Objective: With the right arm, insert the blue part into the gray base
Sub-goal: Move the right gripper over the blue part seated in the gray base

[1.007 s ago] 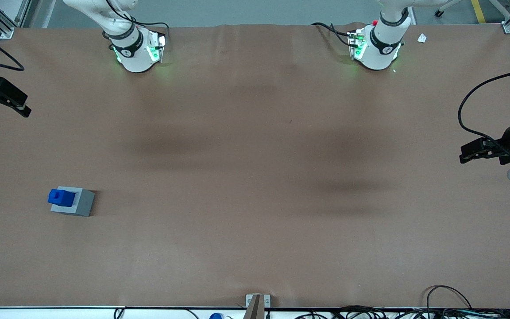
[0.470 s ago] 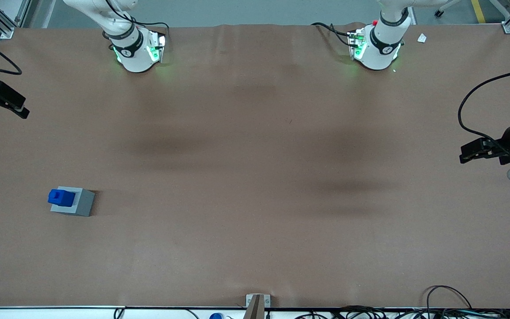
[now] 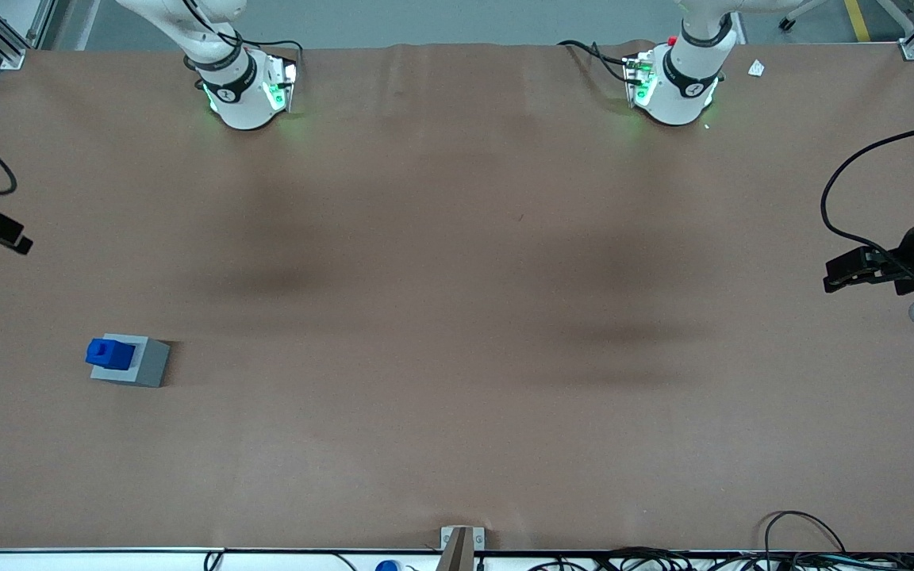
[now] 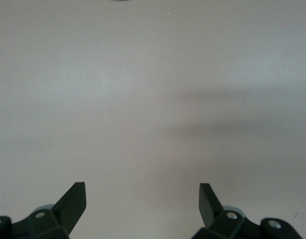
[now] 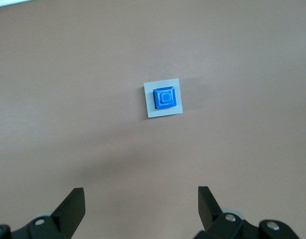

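The blue part sits in the top of the gray base, near the working arm's end of the table. In the right wrist view the blue part shows from above with its raised stub up, framed by the gray base. My right gripper hangs high over the table's edge, farther from the front camera than the blocks and apart from them. In the right wrist view the gripper is open and empty, its fingers wide apart.
A brown cover spans the table. The two arm bases stand at the edge farthest from the front camera. A metal bracket and cables lie at the nearest edge. A white scrap lies near the parked arm's base.
My right gripper has moved nearer to the front camera and a little toward the table's end. The blue part and gray base have not moved.
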### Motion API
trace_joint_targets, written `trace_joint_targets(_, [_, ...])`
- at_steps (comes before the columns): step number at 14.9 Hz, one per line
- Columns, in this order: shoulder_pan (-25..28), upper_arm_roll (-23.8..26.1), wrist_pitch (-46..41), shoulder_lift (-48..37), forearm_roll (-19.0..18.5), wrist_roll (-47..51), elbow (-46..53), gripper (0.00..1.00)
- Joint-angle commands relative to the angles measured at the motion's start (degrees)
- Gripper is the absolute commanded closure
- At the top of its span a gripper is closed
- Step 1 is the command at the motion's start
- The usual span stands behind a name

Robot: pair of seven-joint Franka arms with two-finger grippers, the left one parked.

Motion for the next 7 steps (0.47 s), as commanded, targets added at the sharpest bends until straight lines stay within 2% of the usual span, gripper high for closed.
trace_joint_targets(1, [-0.4, 0.6, 5.0, 4.2, -1.1, -1.4, 0.5, 0.0])
trace_joint_targets(4, [-3.1, 0.6, 12.0, 10.7, -0.6, -3.8, 0.5, 0.0])
trace_joint_targets(7, [-3.4, 0.5, 17.1, 15.5, -1.7, -5.7, 0.5, 0.0])
